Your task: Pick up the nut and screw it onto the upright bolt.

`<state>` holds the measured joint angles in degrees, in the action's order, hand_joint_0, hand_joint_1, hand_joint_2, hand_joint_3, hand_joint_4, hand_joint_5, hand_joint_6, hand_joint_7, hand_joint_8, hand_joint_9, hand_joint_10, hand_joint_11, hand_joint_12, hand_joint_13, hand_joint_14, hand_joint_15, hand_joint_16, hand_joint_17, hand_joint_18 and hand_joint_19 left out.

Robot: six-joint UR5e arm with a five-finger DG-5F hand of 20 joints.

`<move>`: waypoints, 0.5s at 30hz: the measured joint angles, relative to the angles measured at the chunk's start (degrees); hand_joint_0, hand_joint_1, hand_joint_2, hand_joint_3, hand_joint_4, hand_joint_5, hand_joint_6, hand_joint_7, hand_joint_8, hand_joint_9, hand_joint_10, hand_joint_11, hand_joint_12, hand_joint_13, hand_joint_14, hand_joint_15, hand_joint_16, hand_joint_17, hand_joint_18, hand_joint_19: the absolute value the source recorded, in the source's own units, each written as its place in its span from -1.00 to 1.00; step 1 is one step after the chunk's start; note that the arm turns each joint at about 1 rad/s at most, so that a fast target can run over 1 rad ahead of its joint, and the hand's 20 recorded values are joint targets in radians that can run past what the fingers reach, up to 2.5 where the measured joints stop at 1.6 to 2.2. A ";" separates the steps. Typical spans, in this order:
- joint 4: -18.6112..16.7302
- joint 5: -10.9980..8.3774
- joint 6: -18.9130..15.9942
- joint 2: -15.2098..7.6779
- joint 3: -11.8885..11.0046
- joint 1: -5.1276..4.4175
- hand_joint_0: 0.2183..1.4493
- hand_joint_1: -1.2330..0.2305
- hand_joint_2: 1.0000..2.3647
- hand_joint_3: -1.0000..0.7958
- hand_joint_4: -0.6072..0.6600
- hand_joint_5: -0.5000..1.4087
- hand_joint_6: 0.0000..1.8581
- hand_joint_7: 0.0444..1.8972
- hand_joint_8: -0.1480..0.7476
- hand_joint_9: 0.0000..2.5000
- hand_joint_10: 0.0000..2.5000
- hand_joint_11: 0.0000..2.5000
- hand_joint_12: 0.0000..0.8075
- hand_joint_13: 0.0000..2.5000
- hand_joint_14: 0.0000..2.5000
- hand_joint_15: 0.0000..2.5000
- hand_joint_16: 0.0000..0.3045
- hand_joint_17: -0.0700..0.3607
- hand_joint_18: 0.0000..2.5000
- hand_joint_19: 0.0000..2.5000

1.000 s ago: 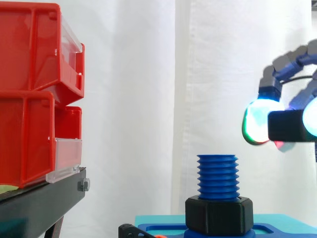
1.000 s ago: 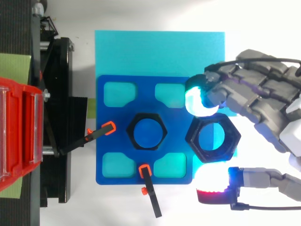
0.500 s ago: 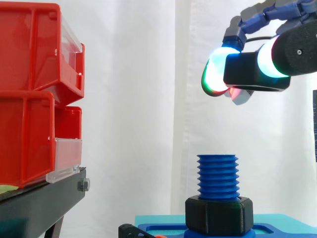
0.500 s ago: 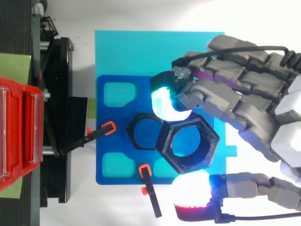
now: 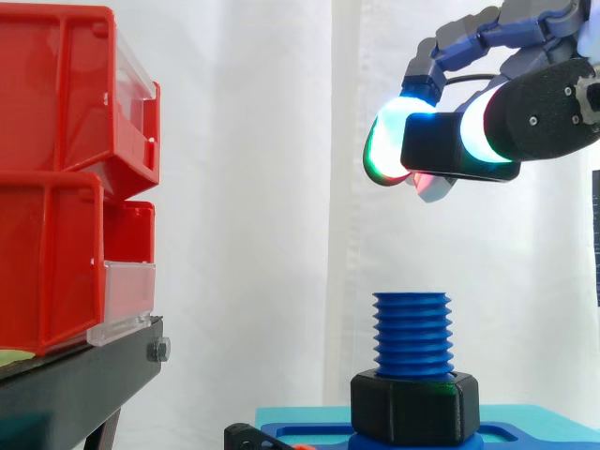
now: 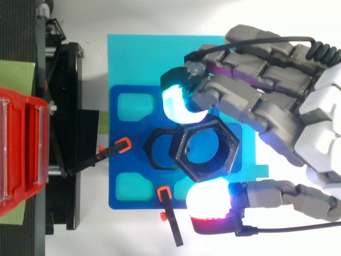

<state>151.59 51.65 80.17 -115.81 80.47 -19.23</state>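
Side view: robot hand [image 5: 539, 112] is coming in from the right, high up, pinching the black nut [image 5: 459, 155] between glowing pads [image 5: 384, 141] – fingers curling round it from above, thumb from the near side. Nut is hanging roughly level, well clear of the top of the blue bolt [image 5: 412, 333] and sitting off to the right of the bolt's axis, overlapping it only partly. Bolt is standing upright on the blue fixture plate [image 5: 309, 433], with a second black nut [image 5: 415, 405] sitting around its base. Red bins [image 5: 56, 178] are stacking on the black stand [image 5: 75, 389] at left, white curtain [image 5: 253, 187] hanging behind.

Top view: robot hand [image 6: 266, 106] is reaching in from the right edge. Cyan pad [image 6: 176, 104] is pressing one flat of the nut [image 6: 205, 172], white-red pad [image 6: 210, 205] pressing the opposite side – a two-sided pinch. Nut's hole is lying to the right of the bolt [image 6: 160, 150]; its left rim is covering part of the bolt and of the second black nut [image 6: 151, 160]. Blue fixture plate [image 6: 120, 160] is lying on a cyan mat [image 6: 144, 58], which is resting on the white surface [image 6: 224, 16]. Two orange-tipped clamps [image 6: 123, 144] are touching the plate from the left and the lower edge. Red bins [image 6: 21, 154] are showing at far left.
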 measured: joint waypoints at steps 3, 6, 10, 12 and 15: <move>-0.29 0.20 -0.19 -0.28 0.00 0.36 -0.41 -0.31 -1.00 -0.44 0.36 -0.66 -0.46 0.19 -0.01 -0.36 -0.99 -0.66 -0.26 -0.50 -1.00 -1.00 -0.80 -0.36 -0.60 -1.00; -0.74 0.52 -0.72 -0.88 -0.06 0.68 -0.41 -0.31 -1.00 -0.44 0.36 -0.66 -0.46 0.20 0.00 -0.36 -0.99 -0.65 -0.25 -0.50 -1.00 -1.00 -0.80 -0.36 -0.60 -1.00; -1.03 0.97 -1.68 -1.77 -0.33 1.00 -0.41 -0.31 -1.00 -0.44 0.35 -0.66 -0.46 0.20 -0.01 -0.36 -0.99 -0.65 -0.25 -0.49 -1.00 -1.00 -0.80 -0.36 -0.60 -1.00; -1.04 1.08 -1.90 -2.00 -0.41 1.07 -0.41 -0.31 -1.00 -0.44 0.36 -0.66 -0.46 0.19 0.00 -0.36 -0.99 -0.65 -0.25 -0.49 -1.00 -1.00 -0.80 -0.36 -0.60 -1.00; -1.17 1.42 -2.08 -2.48 -0.51 1.26 -0.41 -0.31 -1.00 -0.44 0.35 -0.66 -0.46 0.20 -0.01 -0.36 -0.99 -0.65 -0.25 -0.49 -1.00 -1.00 -0.80 -0.35 -0.59 -1.00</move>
<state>150.42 53.06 78.09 -118.29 79.96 -17.98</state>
